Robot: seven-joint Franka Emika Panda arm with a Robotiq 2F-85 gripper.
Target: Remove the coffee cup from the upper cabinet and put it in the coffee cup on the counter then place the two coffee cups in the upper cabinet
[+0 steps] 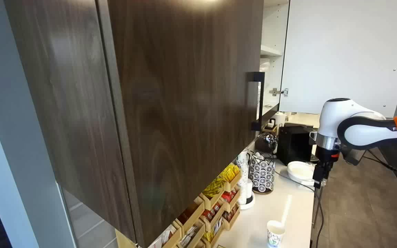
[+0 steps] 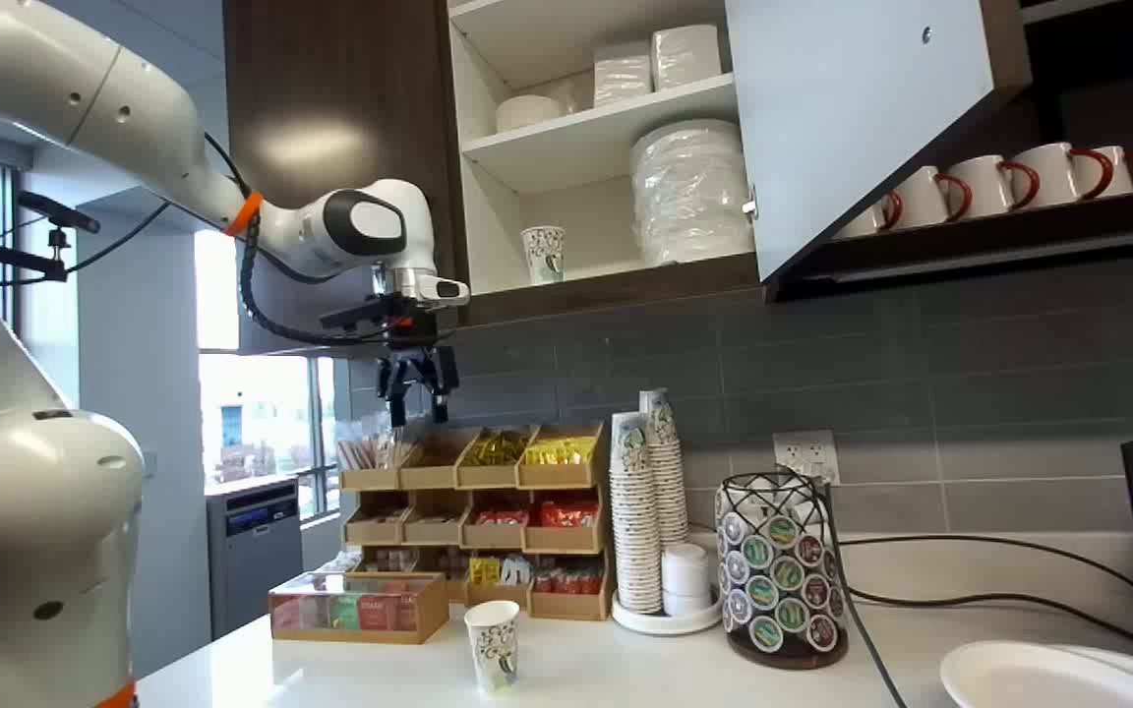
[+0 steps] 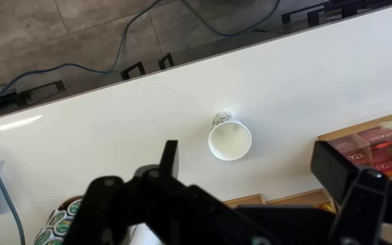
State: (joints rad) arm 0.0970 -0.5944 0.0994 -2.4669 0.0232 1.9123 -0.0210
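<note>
My gripper (image 2: 419, 405) left of centre in an exterior view, jaws spread wide, nothing in my grasp, one coffee cup (image 2: 544, 256) upright inside the open upper cabinet (image 2: 490, 218), upper centre, second coffee cup (image 2: 495, 649) upright on the counter (image 2: 626, 674), lower centre

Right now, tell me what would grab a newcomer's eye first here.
The big white robot arm would probably win, its open gripper hanging above the counter in an exterior view. Next comes the upper cabinet, its large white door standing open and a patterned cup in its bottom compartment. Below, a matching cup stands upright on the counter, in front of a wooden packet rack.
</note>
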